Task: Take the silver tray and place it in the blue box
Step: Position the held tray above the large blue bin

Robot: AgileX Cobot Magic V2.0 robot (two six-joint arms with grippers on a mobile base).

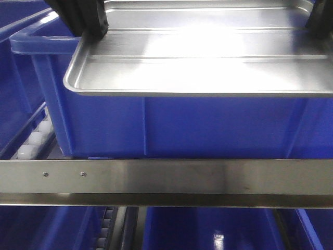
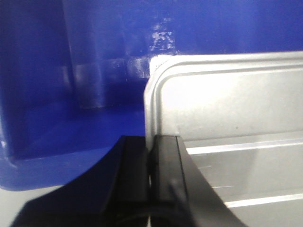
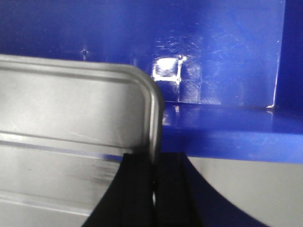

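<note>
The left gripper (image 2: 151, 163) and right gripper (image 3: 154, 177) each pinch 1 end rim of the tray (image 1: 197, 62), held over the box (image 1: 156, 130), so both should probably descend evenly, level, with the tray's corners clear of the walls, before letting go.

The left gripper (image 2: 151, 146) and right gripper (image 3: 154, 163) are each showing matte black, flat-sided fingers widening into curved bases.

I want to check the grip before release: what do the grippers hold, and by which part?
Both hold the shiny, shallow rectangular silver metal tray: the left gripper pinches its left side rim, the right gripper its right side rim.
</note>
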